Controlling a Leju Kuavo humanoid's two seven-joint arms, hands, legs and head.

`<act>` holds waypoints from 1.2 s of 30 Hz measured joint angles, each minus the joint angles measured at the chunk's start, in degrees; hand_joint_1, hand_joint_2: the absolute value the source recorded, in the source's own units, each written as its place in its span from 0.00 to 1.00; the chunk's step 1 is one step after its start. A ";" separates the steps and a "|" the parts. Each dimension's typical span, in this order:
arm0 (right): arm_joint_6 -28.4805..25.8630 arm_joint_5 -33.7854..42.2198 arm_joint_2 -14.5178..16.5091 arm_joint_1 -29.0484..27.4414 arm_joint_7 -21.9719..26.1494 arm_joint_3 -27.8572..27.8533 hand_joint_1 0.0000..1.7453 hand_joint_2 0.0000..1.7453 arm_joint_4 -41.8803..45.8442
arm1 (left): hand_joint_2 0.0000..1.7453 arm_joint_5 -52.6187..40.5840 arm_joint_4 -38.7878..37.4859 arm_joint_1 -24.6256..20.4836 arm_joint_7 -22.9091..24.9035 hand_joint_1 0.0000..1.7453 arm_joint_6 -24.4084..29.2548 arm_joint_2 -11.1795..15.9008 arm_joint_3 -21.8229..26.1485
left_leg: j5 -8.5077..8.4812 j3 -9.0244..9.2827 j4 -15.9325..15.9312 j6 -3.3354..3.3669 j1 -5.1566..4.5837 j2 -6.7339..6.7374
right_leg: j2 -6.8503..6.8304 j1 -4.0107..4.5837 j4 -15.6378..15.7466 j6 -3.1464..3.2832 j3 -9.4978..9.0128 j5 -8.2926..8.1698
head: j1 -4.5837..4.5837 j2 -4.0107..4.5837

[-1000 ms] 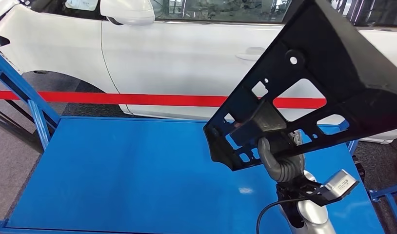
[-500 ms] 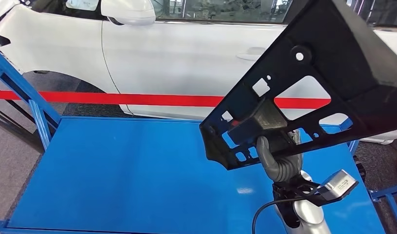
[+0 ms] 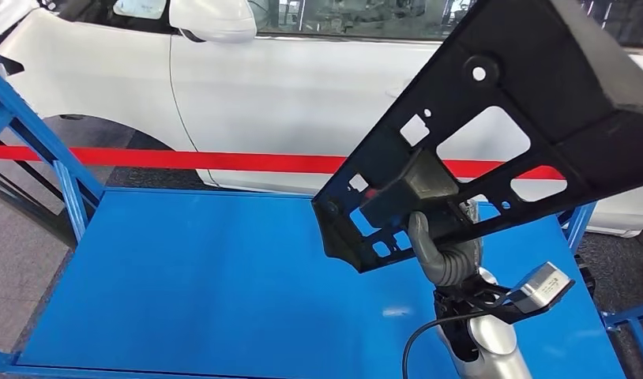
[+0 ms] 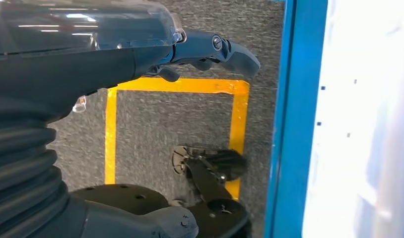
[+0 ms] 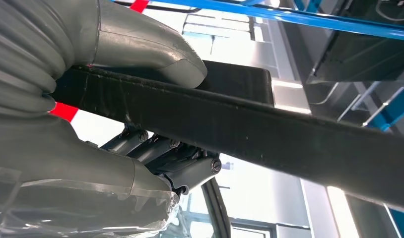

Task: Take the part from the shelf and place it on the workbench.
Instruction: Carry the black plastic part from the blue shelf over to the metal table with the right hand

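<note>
Part, a broad, stiff black panel, looked light but unwieldy, right hand fingers clamping one edge above the worktop.

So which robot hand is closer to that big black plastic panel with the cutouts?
The right. The right robot hand grips the black plastic panel, lifted above the blue workbench. The left robot hand hangs over grey floor, holding nothing.

Bare workbench below held part

Part above workbench right side; car apparently behind.
</note>
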State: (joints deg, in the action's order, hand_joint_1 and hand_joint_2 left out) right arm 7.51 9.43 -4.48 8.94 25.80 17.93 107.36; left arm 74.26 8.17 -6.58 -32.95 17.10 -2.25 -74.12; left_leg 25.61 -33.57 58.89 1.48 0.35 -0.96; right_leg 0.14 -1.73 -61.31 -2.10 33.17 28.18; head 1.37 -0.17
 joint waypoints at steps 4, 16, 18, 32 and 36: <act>-0.20 -0.05 0.14 0.18 -0.01 0.92 1.00 1.00 -0.08 | 1.00 -0.51 -0.17 0.21 0.92 0.00 0.61 0.32 -0.93 | -0.25 -0.50 0.29 -1.57 -0.01 -0.13 | 0.05 0.36 2.08 1.70 -0.31 -0.45 | -0.09 0.00; -0.92 -0.11 0.73 -0.15 0.43 3.09 1.00 1.00 -0.89 | 1.00 -1.27 -0.26 0.26 2.31 0.00 0.73 1.93 -3.08 | 4.29 4.76 0.43 -2.14 0.06 0.50 | -0.84 0.64 1.56 2.45 3.54 -3.73 | -0.66 0.00; -0.97 -0.25 0.79 -0.44 0.66 3.37 1.00 1.00 -0.87 | 1.00 -1.30 -0.26 0.34 2.46 0.00 0.73 2.15 -3.26 | 3.78 4.55 -0.18 -1.57 -0.24 0.45 | -0.85 0.65 1.69 1.62 3.69 -4.46 | -0.68 0.00; -1.09 -0.45 0.79 -1.45 0.91 3.89 1.00 1.00 -0.87 | 1.00 -2.19 -0.26 0.36 3.33 0.00 0.20 2.58 -4.34 | -2.62 -2.37 -0.27 -0.32 -0.37 0.70 | -0.32 1.30 3.05 1.51 -4.61 2.01 | -0.58 0.00; -1.33 -0.72 0.85 -1.58 1.01 3.96 1.00 1.00 -0.89 | 1.00 -2.43 -0.31 0.64 3.42 0.00 -0.39 3.03 -4.72 | -2.44 -3.15 0.20 -1.76 -0.22 0.66 | -0.58 1.26 4.40 3.03 -3.88 0.48 | -0.55 0.00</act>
State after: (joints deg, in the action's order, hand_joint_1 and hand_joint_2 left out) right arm 6.18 8.71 -3.62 7.37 26.80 21.88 106.48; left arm 71.84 7.86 -5.94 -29.53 16.71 0.78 -78.84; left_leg 23.17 -36.72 59.09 -0.27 0.13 -0.30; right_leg -0.44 -0.47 -56.91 0.93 29.29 28.66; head 0.82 -0.17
